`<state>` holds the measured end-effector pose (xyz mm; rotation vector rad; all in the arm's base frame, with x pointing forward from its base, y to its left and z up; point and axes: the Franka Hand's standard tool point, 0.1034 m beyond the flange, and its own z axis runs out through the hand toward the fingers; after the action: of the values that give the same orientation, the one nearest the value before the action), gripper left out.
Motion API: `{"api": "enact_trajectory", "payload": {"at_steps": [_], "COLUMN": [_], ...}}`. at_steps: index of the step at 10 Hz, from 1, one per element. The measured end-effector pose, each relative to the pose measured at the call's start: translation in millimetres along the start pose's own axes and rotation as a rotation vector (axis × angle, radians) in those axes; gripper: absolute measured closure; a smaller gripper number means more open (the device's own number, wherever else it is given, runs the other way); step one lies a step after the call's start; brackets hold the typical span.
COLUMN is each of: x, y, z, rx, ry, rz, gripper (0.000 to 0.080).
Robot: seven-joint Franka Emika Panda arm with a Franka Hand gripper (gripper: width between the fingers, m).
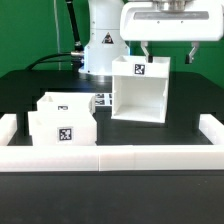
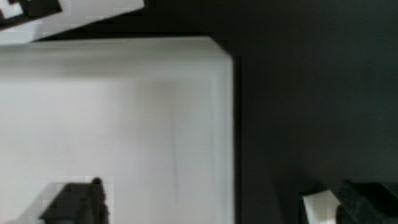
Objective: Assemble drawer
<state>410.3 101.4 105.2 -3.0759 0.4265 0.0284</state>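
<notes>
The tall white housing (image 1: 140, 92) stands on the black table at centre right, open side facing the camera, a square tag on its top wall. Two white trays (image 1: 62, 118) sit together at the exterior view's left, a tag on the front one. My gripper (image 1: 168, 50) hangs open just above the housing's top right edge, touching nothing. In the wrist view the housing's white top (image 2: 125, 120) fills most of the frame; one fingertip (image 2: 75, 203) lies over it and the other over the dark table beside its edge, so the gripper (image 2: 214, 205) straddles that edge.
Low white wall segments (image 1: 110, 155) edge the table's front, left and right. The marker board (image 1: 100, 101) lies flat behind the trays. The robot base (image 1: 100, 45) stands at the back, with cables to its left.
</notes>
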Motion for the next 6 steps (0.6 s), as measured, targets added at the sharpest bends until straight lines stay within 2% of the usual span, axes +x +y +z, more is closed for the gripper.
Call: {"api": "enact_trajectory", "payload": {"at_steps": [2,3,4,5,6], "x": [-3.8,-3.8,-2.3,-0.6,-0.7], "y": [0.9,1.4,1.5,1.7,1.8], "z": [7.0,9.6,9.1,8.3,8.5], "rx": [-0.001,0.0,0.001,0.002,0.002], "ry": [-0.003,-0.006,-0.005,-0.003,-0.003], "rz": [-0.002,-0.002,-0.002,-0.003,-0.003], "gripper": [0.015,0.0272,0.0272,0.0414,0.0414]}}
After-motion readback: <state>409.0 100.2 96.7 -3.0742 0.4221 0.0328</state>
